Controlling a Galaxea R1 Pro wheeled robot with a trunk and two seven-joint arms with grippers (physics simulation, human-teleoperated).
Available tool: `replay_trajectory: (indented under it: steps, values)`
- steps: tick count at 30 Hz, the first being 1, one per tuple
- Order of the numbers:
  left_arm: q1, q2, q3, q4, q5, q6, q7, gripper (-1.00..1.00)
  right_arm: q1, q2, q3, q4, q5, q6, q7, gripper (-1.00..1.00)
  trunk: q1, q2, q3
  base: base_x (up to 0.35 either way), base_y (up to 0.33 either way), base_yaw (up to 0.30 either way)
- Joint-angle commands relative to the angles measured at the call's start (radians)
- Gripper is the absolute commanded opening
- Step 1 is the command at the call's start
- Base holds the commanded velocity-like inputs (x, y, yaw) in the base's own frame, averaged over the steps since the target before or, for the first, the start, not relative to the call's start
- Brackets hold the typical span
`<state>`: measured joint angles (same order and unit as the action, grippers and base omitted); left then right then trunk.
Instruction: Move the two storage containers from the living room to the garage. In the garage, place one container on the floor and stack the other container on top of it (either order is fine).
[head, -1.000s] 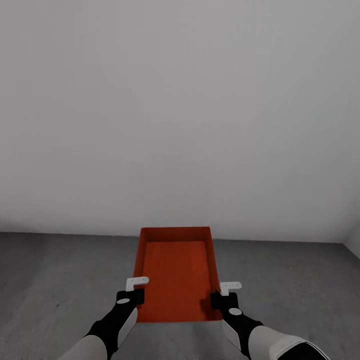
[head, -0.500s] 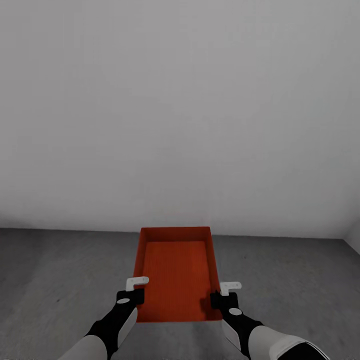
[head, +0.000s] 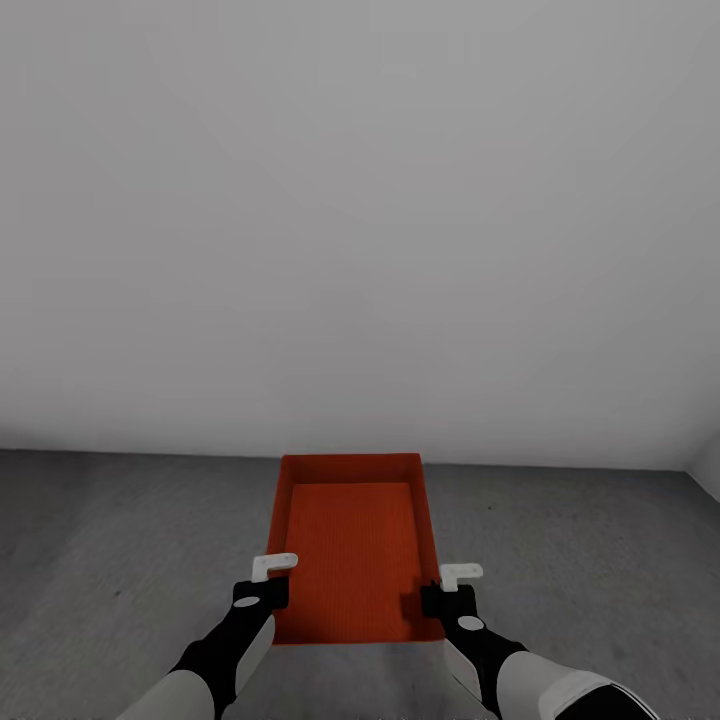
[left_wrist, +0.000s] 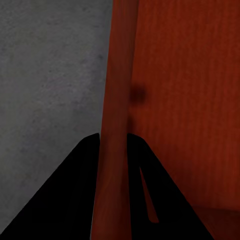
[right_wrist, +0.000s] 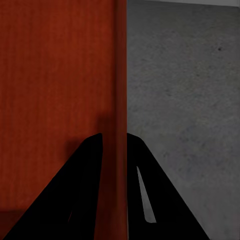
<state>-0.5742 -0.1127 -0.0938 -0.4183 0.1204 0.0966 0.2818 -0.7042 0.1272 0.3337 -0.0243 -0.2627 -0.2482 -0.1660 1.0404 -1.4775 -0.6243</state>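
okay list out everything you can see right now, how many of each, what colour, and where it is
storage container: one, orange-red, open-topped and nothing inside it, lower centre of the head view, held by its two side walls above the floor
floor: one, dark grey rough concrete, across the lower part of the head view and beside the container in both wrist views
wall: one, plain pale grey, ahead of the robot, meeting the floor just beyond the container; a second wall edge shows at far right
left gripper: one, black, shut on the container's left wall
right gripper: one, black, shut on the container's right wall
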Motion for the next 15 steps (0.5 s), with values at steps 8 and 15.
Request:
replay_trajectory:
  steps: [8,15]
  values:
    - [-0.001,0.033,0.025,-0.008,-0.008,0.006,0.014,-1.0,0.0,0.0,-0.024,0.003,-0.01,-0.002,-0.003,-1.0,0.0,-0.001,-0.014,0.0,0.0,0.0]
    - [-0.001,0.033,0.025,-0.008,-0.008,0.007,0.014,-1.0,0.0,0.0,-0.024,0.003,-0.01,-0.002,-0.004,-1.0,0.0,-0.001,-0.025,0.0,0.0,0.0]
